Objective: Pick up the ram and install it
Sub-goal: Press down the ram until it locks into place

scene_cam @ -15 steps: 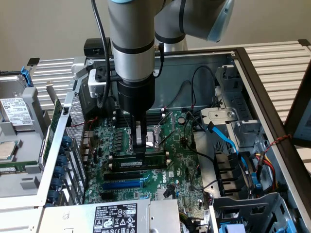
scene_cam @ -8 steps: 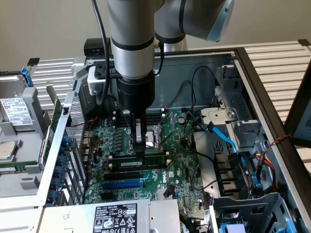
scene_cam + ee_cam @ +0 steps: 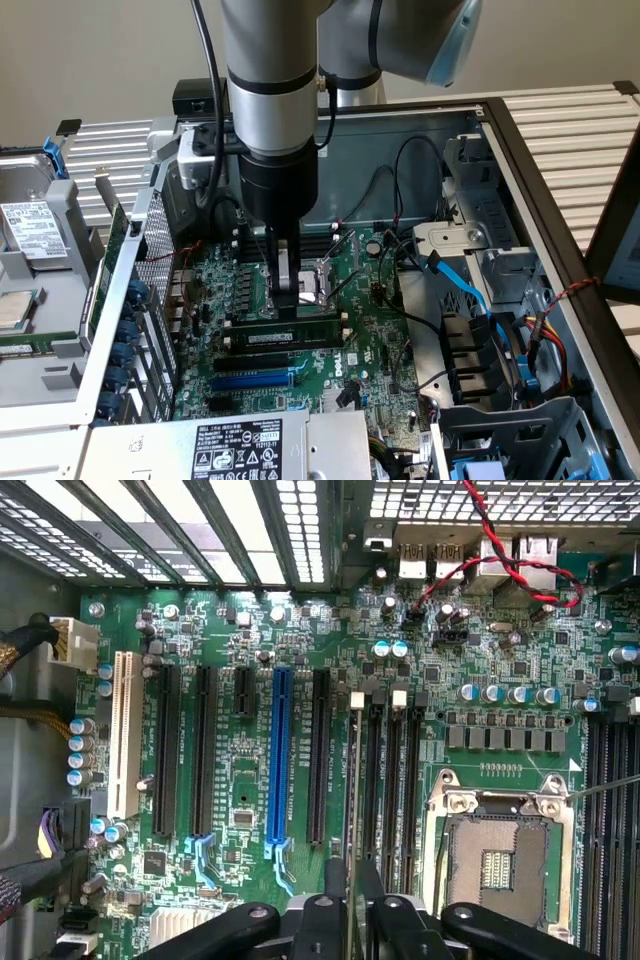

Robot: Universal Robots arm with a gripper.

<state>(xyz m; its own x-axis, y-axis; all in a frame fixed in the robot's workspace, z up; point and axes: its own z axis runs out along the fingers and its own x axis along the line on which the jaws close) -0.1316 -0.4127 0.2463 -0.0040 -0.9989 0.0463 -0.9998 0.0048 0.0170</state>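
The ram [image 3: 300, 333] is a dark green stick with a white label. It stands on edge along the first of the black memory slots on the motherboard [image 3: 370, 330], beside the CPU socket [image 3: 322, 280]. My gripper [image 3: 288, 308] comes straight down onto its middle, shut on its top edge. In the wrist view the ram [image 3: 352, 780] shows edge-on as a thin line running into my gripper [image 3: 352, 905]. I cannot tell how deep it sits in the slot.
Empty black slots [image 3: 270, 358] and a blue slot [image 3: 255, 380] lie beside the ram. Case walls ring the board. Blue cables [image 3: 465, 285] and drive bays crowd the exterior view's right, and a power supply [image 3: 240, 445] sits in front. A red-black wire [image 3: 500, 550] loops near the rear ports.
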